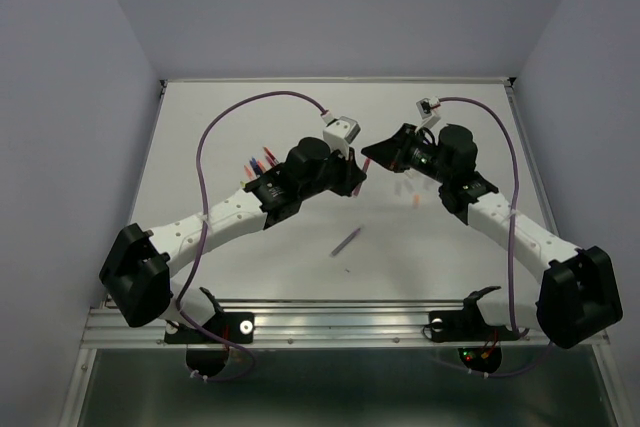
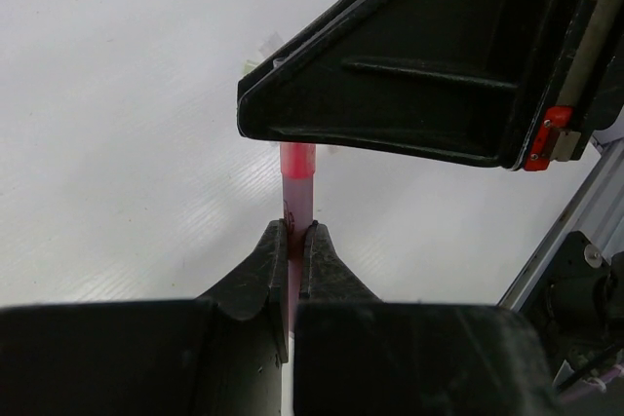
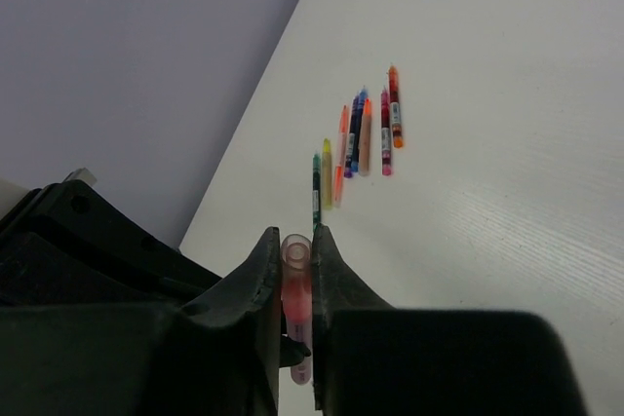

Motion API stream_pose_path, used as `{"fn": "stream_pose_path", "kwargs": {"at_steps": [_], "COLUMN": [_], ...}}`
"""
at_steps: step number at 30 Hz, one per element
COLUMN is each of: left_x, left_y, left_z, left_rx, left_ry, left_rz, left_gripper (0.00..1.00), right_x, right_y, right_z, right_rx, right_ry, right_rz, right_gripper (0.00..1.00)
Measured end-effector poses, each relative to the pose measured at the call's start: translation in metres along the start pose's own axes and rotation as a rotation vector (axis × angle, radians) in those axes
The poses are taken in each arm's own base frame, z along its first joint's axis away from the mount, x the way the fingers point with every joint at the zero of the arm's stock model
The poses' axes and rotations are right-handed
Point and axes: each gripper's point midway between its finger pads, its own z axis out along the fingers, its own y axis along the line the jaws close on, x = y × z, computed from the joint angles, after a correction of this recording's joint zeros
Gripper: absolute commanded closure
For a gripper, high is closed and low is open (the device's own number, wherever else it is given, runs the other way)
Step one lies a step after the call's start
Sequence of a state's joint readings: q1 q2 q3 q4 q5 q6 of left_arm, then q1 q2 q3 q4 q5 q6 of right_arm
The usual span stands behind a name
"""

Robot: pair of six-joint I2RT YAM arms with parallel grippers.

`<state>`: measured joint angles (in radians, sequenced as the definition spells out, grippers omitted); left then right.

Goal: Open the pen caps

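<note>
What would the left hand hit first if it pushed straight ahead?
The right hand: it sits directly ahead, gripping the far end of the pink pen that the left hand holds. Gap unclear.

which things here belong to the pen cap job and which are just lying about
In the job: left pincer, right pincer, the pink pen they hold, its cap, the row of pens on the table.
Lying about: purple cables, metal rail at the near edge.
</note>
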<state>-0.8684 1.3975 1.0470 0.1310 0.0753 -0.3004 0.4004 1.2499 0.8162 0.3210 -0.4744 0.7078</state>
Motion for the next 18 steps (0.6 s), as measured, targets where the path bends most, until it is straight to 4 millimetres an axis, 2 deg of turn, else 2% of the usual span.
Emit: {"fn": "stream_pose_path", "kwargs": {"at_steps": [5, 9, 15, 18], "left_x": [-0.001, 0.004, 0.018, 0.017], "left_y": [0.000, 0.000, 0.006, 0.009], "left_z": [0.000, 0.002, 0.001, -0.003], "left_rx": [0.002, 0.018, 0.042, 0.035], "left_ry": [-0.004, -0.011, -0.043, -0.079], "left_rz": [-0.007, -0.024, -0.076, -0.093], "left_gripper": [1.00, 1.00, 1.00, 1.00], "right_x": [-0.003, -0.009, -0.002, -0.003], "right_y": [-0.003, -0.013, -0.024, -0.023], "right_z": [0.001, 0.002, 0.008, 0.014], "right_rx": [0.021, 0.081, 0.187, 0.206], "right_ry": [-0.019, -0.058, -0.028, -0.008], "right_rz": [0.007, 0.013, 0.028, 0.031], "right_gripper": [0.99, 0.99, 0.99, 0.99]}}
